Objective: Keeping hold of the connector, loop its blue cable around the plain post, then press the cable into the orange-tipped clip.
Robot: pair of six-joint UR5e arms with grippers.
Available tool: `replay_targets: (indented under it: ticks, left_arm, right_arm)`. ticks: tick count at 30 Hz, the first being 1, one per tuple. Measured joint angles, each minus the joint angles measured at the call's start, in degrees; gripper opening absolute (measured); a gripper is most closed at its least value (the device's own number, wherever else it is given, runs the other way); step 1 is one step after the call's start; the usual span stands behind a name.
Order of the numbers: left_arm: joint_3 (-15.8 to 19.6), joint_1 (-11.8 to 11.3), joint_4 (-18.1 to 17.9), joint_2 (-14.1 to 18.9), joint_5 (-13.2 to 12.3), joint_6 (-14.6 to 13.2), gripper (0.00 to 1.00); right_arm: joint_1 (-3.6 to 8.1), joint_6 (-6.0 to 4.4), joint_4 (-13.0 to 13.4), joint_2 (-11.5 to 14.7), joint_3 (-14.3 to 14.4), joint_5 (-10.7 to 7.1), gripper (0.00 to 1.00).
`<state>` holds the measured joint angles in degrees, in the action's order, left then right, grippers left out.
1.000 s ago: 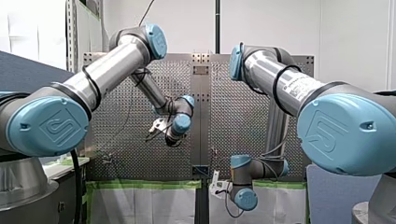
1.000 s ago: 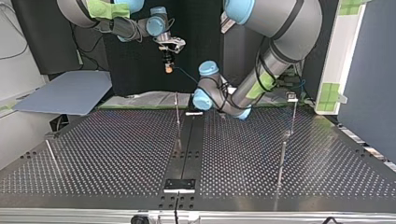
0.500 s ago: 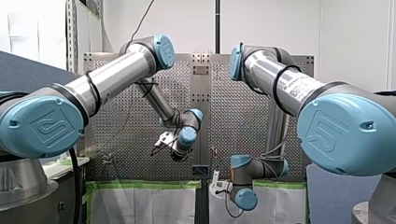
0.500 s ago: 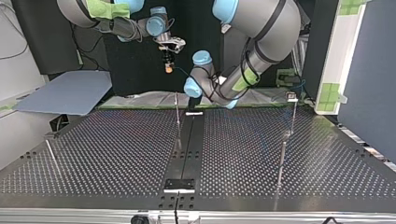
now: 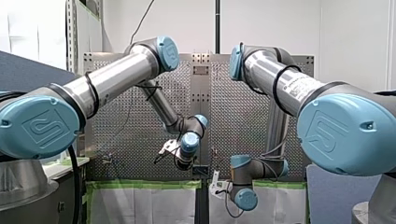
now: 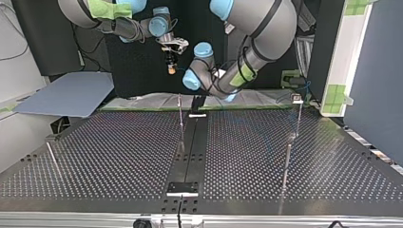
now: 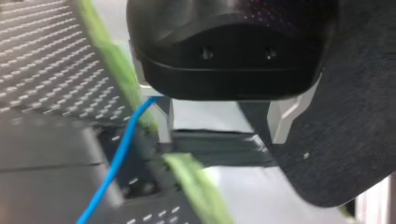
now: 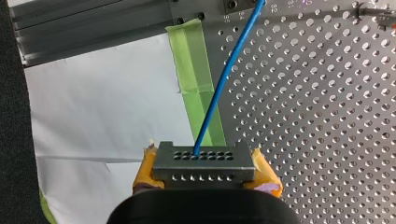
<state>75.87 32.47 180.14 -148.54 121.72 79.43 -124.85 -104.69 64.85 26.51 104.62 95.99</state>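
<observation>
Table: big flat metal plate, matte grey, dense grid of round holes, smooth dark strip down its middle. My left arm and right arm: shiny silver tubes with round blue joint caps. A white sheet lies past the table edge, smooth, with a strip of green tape along that edge.

Left gripper: black rounded body, two flat metal fingers spread wide, nothing between them. It hangs near the taped edge, by the dark strip. Right gripper: yellow pads (ragged at the edges) clamped on both ends of the connector.

Connector: small grey metal block, rectangular, two rows of round holes, notched top corners. It sits in my right jaws, off the table, over the white sheet just beside the tape. Cable: thin, round, glossy blue. It leaves one upper hole and runs straight ahead over the tape onto the perforated plate. In the left wrist view it passes just beside one left finger; touching or not, I cannot tell. A thin metal rod stands upright by the dark strip.

Versus a second ago: my left arm's wrist has dropped lower and nearer the middle in the front view. In the top view it has slid toward the view's left. Right arm and connector are unchanged.
</observation>
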Motion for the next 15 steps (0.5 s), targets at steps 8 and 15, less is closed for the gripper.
replay_targets:
  ticks: [8,15]
  left_arm:
    - [0.0,1.3,-1.3,-0.9,-3.6,3.7,1.00]
    - [0.0,1.7,-1.1,-1.0,-7.8,7.4,1.00]
  right_arm:
    - [0.00,0.00,-0.1,0.0,0.0,0.00,0.00]
    - [0.00,0.00,-0.1,0.0,0.0,-0.07,0.00]
